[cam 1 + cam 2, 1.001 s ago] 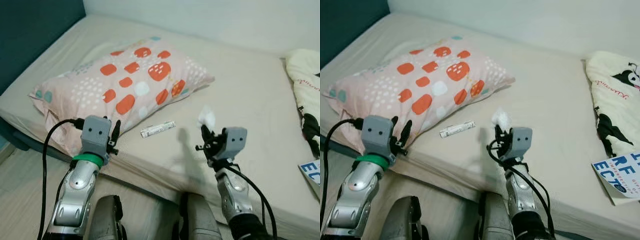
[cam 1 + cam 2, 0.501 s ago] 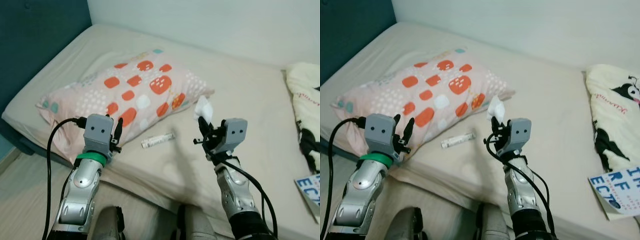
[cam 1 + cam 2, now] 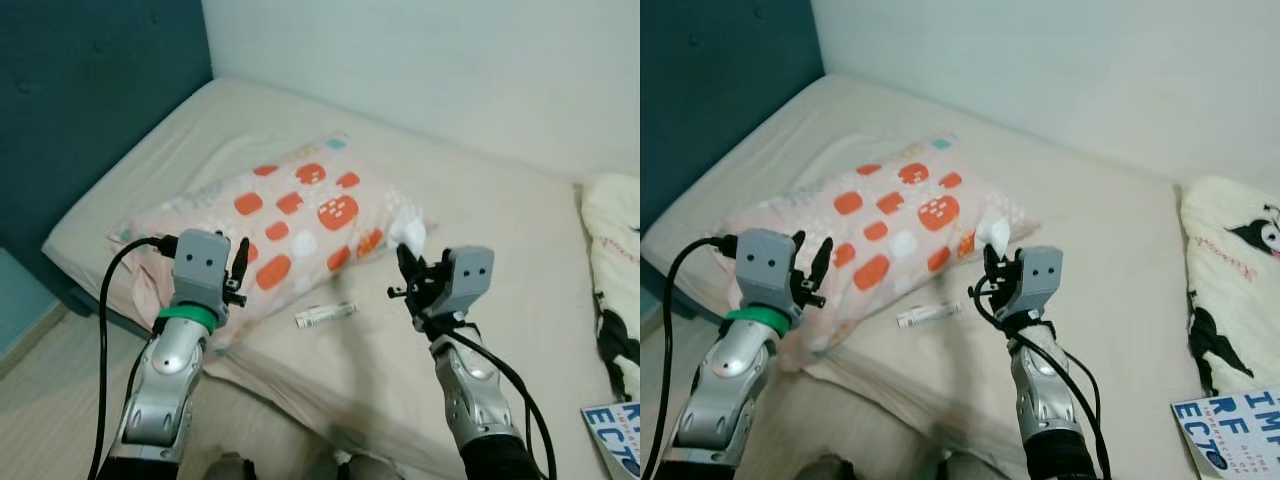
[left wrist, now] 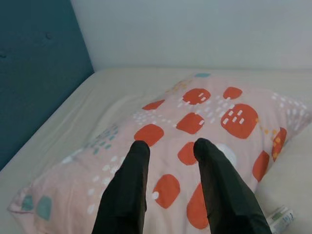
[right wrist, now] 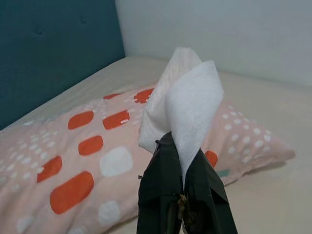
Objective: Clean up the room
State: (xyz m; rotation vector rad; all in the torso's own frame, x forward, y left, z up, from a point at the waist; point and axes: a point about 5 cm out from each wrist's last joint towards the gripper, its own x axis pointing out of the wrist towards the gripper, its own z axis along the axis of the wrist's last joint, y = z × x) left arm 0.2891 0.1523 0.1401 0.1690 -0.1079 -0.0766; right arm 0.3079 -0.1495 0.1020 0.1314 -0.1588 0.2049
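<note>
My right gripper (image 5: pixel 183 195) is clamped on a crumpled white tissue (image 5: pixel 183 105), which sticks up above the fingertips, lifted clear of the bed (image 3: pixel 500 220). My left gripper (image 4: pixel 170 185) hangs over the near end of the spotted pillow (image 3: pixel 290 215) with its fingers a narrow way apart and nothing between them.

In the head view, the pillow lies at about ten o'clock from the tissue, and a small white tube (image 3: pixel 325 316) rests on the sheet at about eight o'clock, between my two arms and just beside the pillow's lower edge. A cartoon-print blanket (image 3: pixel 1240 270) is bunched at three o'clock, with a blue-lettered paper (image 3: pixel 1235 425) at five o'clock near the bed's edge.

I judge the step to be carrying the tissue off to a bin, which I cannot see here. The tissue is light and loosely pinched, so I should keep the grip firm, move smoothly and avoid brushing the pillow. The tube looks like the next pickup for my free hand.
</note>
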